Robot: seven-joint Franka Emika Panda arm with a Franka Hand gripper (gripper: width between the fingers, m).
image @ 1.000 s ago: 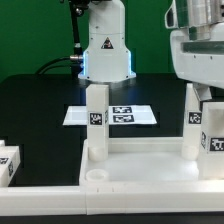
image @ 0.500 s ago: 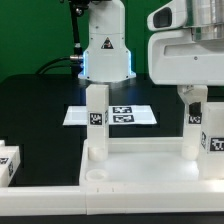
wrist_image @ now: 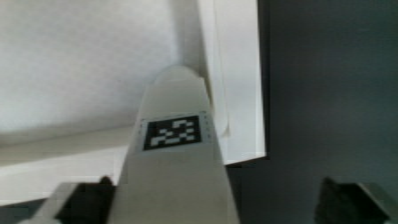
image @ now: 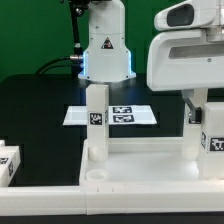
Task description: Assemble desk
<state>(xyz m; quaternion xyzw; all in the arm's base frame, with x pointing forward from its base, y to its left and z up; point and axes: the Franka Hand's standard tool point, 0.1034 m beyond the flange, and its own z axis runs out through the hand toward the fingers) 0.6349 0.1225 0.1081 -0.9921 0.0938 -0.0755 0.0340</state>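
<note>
With jaws wide, the gripper (image: 196, 106) straddles the right-of-frame leg (image: 194, 140) standing in the tabletop (image: 140, 165) corner, probably to grip and twist it home.

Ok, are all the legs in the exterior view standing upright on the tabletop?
No: a loose leg lies on the black table at the exterior view's left edge, off the tabletop panel.

Black table (image: 40, 110); marker board (image: 135, 115) flat at back; tabletop panel (image: 145, 152) nearer camera; loose leg (image: 8, 160) at exterior view's left.
</note>
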